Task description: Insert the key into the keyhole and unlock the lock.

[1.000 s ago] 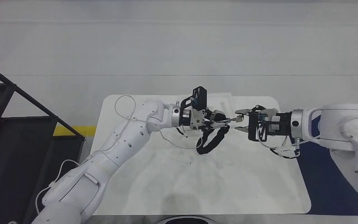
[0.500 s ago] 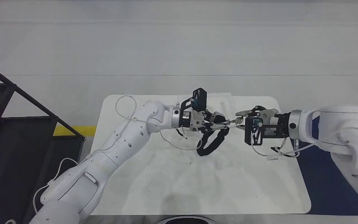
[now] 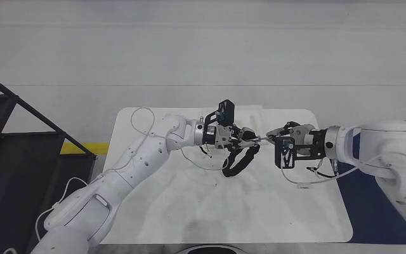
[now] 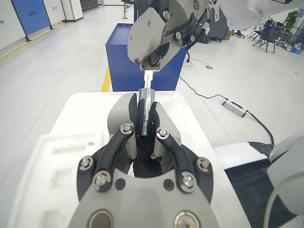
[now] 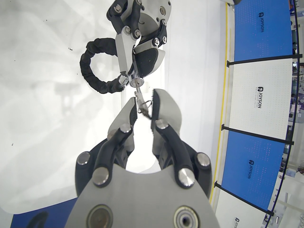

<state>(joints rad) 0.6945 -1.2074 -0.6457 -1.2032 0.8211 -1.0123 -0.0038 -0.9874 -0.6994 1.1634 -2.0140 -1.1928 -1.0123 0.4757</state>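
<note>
**Key tip at the keyhole, turn not yet made**

Top view: Above the middle of the white table (image 3: 190, 209), the left gripper (image 3: 249, 138) is clamped on the cable lock (image 3: 236, 161). The lock's black cable droops toward 6 o'clock from the fingers. The right gripper (image 3: 274, 139) faces it from 3 o'clock, closed on the key (image 3: 262, 138), which bridges the two.

Left wrist view: The chrome lock cylinder (image 4: 146, 110) is pinched between the left fingers, with its end pointing at the other gripper. The key blade meets that end in line with it, but most of the blade shows outside the cylinder.

Right wrist view: The right pads grip the key's head and its ring. The tip is at the keyhole (image 5: 135, 82), touching it or barely inside; I cannot tell which. The cable's end is seated in the lock body.

Grasping and lining up look finished, and insertion has at best just begun. What remains is pushing the key fully home, turning it, and freeing the cable end.
</note>
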